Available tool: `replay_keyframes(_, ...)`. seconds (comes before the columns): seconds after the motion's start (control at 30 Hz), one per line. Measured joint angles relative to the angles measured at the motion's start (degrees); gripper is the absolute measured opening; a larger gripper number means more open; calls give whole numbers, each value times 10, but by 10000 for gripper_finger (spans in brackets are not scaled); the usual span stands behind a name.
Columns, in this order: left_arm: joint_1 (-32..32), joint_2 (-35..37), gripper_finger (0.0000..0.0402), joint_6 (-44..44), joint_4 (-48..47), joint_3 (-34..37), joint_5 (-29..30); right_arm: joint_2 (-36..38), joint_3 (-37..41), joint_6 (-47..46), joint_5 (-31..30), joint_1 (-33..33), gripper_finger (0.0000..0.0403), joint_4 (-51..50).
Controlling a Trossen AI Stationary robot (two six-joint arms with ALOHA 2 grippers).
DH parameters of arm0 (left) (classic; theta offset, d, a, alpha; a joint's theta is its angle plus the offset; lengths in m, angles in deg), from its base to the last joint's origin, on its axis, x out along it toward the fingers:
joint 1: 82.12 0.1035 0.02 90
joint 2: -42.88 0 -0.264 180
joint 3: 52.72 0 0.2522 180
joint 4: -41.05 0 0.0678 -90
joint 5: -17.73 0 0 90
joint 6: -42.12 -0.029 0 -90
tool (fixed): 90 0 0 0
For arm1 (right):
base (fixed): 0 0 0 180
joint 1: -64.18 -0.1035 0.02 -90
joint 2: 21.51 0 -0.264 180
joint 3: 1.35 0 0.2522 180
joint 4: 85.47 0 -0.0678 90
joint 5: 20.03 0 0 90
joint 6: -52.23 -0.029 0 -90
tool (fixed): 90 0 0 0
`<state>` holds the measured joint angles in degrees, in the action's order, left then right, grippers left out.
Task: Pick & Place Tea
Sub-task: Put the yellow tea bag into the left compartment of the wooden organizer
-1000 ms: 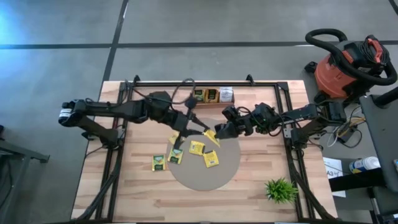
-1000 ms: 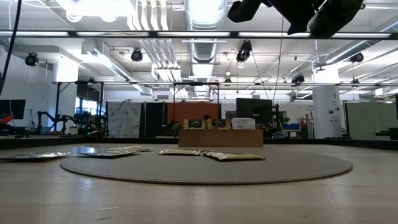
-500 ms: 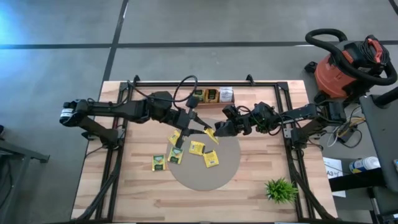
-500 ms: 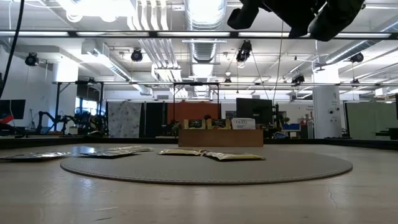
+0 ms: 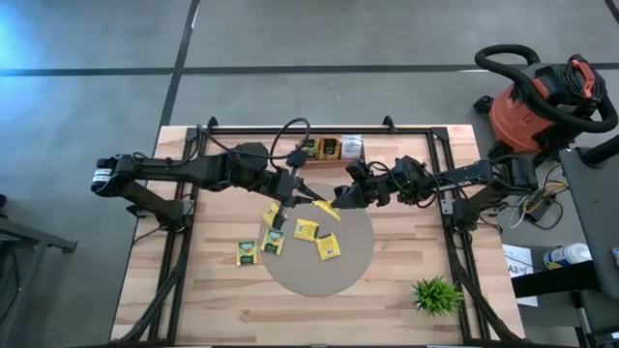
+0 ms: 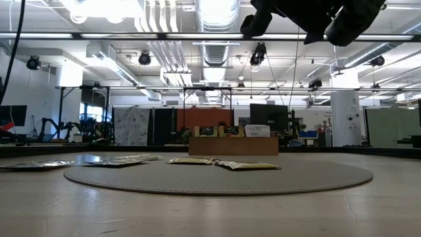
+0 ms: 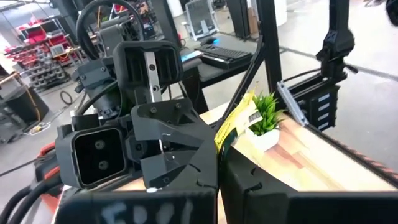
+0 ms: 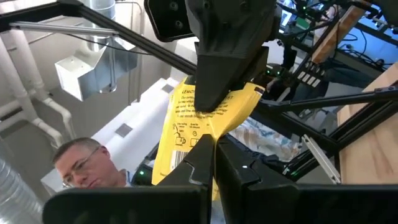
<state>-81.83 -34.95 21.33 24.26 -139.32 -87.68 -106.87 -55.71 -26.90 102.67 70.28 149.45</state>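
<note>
1. Writing: the yellow tea packet (image 8: 202, 121) held in the air has dark print on it. The top line in the right wrist view reads approx "LEMON"; the rest is too small to read.
2. A white label in the wooden tray (image 5: 332, 147) at the table's far edge reads "TAZO" in the low view. The other tray labels are unreadable.
3. Left gripper (image 5: 311, 198): fingers pressed together on one end of the yellow tea packet (image 5: 326, 209), above the far edge of the round grey mat (image 5: 353, 266).
4. Right gripper (image 5: 338, 204): fingers pinched tight on the opposite end of the same packet. Both grip it at once, mid-air, nose to nose.
5. Left wrist view: only the packet's yellow edge (image 7: 231, 124) shows, wedged between the two sets of dark fingers.
6. Rest of the tea: four yellow packets (image 5: 307, 229) lie flat on the mat's left part, and one more packet (image 5: 248, 253) lies just off it on the wood.
7. Change vs the earlier frames: a sec ago the left fingers stood spread around the packet while only the right held it; now they've clamped on it. The pair has stayed roughly in place. Packets on the mat are unmoved.
8. A small green plant (image 5: 436, 295) sits at the near right corner of the table (image 5: 213, 295).
</note>
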Motion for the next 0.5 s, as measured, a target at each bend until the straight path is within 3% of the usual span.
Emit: replay_keyframes(0.5,3,10,1,-3,-44,-1,62,4,1,17,31,32,9,2)
